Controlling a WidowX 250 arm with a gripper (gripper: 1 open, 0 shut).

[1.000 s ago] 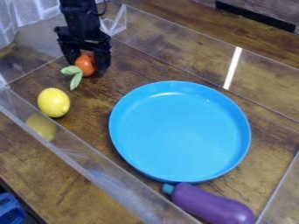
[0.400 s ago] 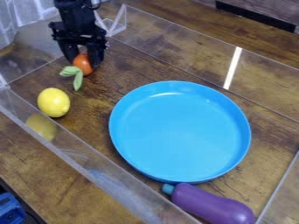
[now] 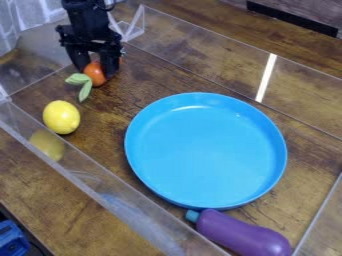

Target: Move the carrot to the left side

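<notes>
Tool [image 3: 92, 60] reaching down at the top left of the view, its jaws wide, carrot [image 3: 95, 74] on the tabletop [image 3: 160, 70] between its tips, leafy end toward the lemon [image 3: 62, 117]

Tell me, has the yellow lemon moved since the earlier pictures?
No, the lemon hasn't moved; it sits in the same spot, left of the blue plate in the picture.

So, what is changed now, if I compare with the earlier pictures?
The gripper has shifted slightly toward the top of the picture, still close by the carrot. I see nothing newly gripped or released. The carrot, lemon, blue plate and eggplant look about the same.
</notes>
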